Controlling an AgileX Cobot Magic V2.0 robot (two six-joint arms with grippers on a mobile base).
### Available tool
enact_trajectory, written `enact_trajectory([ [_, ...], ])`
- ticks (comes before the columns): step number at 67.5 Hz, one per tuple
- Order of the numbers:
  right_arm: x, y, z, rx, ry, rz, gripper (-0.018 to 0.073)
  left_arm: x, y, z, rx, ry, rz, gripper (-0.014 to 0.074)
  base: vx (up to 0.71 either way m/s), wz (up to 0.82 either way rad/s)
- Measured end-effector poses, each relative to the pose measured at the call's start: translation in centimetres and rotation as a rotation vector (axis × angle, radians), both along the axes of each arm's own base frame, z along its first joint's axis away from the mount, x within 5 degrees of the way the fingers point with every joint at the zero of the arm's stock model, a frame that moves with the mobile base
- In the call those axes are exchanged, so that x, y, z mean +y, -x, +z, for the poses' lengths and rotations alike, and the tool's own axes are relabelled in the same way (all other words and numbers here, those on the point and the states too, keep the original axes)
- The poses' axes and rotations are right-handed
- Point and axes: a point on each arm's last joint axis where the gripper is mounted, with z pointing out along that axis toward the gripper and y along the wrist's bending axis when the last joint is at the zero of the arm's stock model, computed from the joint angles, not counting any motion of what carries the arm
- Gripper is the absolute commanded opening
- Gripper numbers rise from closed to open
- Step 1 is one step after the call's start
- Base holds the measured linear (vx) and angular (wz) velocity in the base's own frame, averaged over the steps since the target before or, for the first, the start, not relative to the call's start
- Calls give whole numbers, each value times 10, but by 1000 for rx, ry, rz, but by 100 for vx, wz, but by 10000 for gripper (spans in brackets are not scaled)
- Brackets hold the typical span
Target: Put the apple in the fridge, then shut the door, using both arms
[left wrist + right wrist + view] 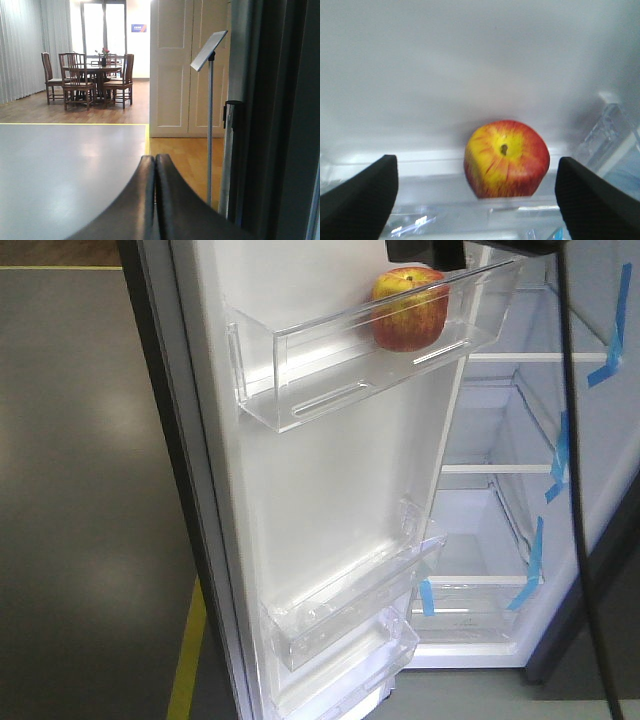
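The apple [410, 308] rests in the door's [330, 510] top bin [300, 405] — my right gripper [476, 167] faces it, jaws spread clear. My left gripper [154, 160], clenched empty, sits outside the door, ready, I judge, to push.

Nothing here can be read. The small blue rectangular plaque [139, 28], high on the white wall beyond the dining chairs, has pale lettering on it, but it is too small and far off to make out. The tilted grey panel on a thin metal pole [208, 50] shows a plain face. The strips of blue tape [527, 580] inside the tall dark grey fridge [470, 530] show no writing.
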Motion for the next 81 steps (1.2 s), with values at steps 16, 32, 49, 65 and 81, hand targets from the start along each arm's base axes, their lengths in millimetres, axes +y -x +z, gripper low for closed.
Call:
enact_trajectory([
  [16, -15, 47, -6, 172, 24, 0, 580, 0, 0, 0, 0, 0, 0, -6, 0, 0],
  [32, -30, 81, -60, 330, 80, -43, 580, 0, 0, 0, 0, 0, 0, -6, 0, 0],
  [49, -51, 137, -102, 361, 86, -66, 580, 0, 0, 0, 0, 0, 0, -6, 0, 0],
  [65, -71, 192, -125, 308, 59, -69, 580, 0, 0, 0, 0, 0, 0, -6, 0, 0],
  [81, -91, 250, -140, 258, 56, -50, 580, 0, 0, 0, 0, 0, 0, -6, 0, 0],
])
